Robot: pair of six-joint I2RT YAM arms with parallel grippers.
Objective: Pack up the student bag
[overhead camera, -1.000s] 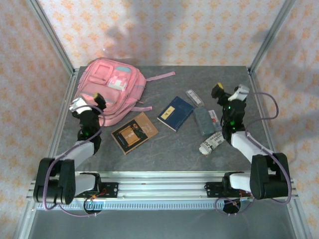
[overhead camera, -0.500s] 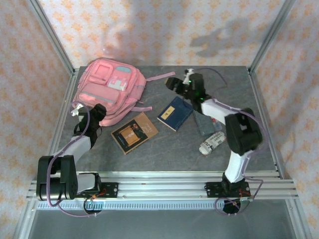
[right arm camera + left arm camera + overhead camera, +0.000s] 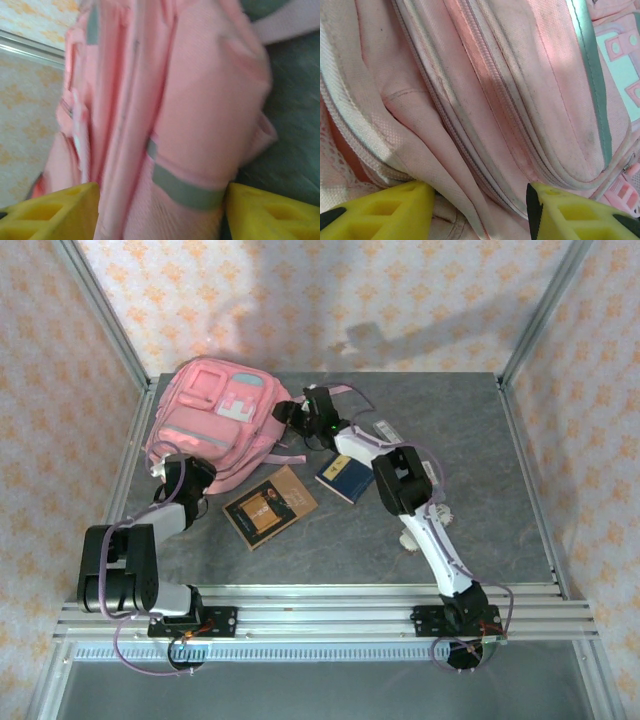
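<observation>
Student bag (image 3: 215, 418) lies on grey table (image 3: 500, 490), papered walls (image 3: 300, 300) behind; both jaws half-open astride it.

The student bag (image 3: 200, 110) is blurred and cropped.

The pink student bag (image 3: 215, 420) lies flat at the far left corner of the grey table (image 3: 480, 480), front pockets up. The left gripper (image 3: 188, 472) meets its near edge, and the right gripper (image 3: 293, 412) is at its right side (both jaws too small to read). Near the bag lie a brown book (image 3: 270, 505) and a blue book (image 3: 345, 478).
</observation>
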